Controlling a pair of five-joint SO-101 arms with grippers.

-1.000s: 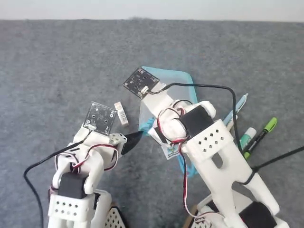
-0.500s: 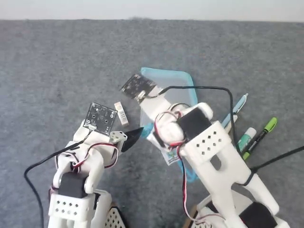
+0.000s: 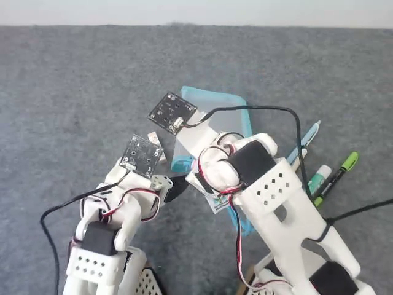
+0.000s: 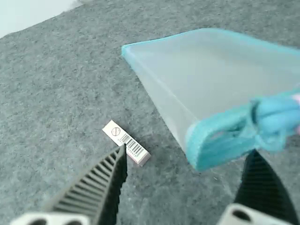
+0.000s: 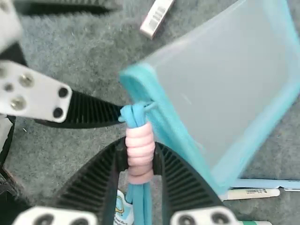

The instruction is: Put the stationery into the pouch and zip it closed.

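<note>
My right gripper (image 5: 139, 157) was clamped by its ribbed fingers on the ringed pink zipper pull (image 5: 140, 140). My left gripper (image 4: 187, 157) gaped wide, holding nothing, just at the near teal-trimmed corner of the frosted, translucent pouch (image 4: 211, 75). The small boxy eraser (image 4: 126, 143) lay left of it on grey felt (image 4: 47, 93).

This looks like a robot test bench in a lab or workroom. A gray felt mat (image 3: 67, 86) lies under everything. Two white plastic arms (image 3: 288, 203) stand on it, with loose wires (image 3: 264, 109) and little bare circuit boards (image 3: 172, 112) showing. A plain pale wall (image 3: 184, 11) is behind
</note>
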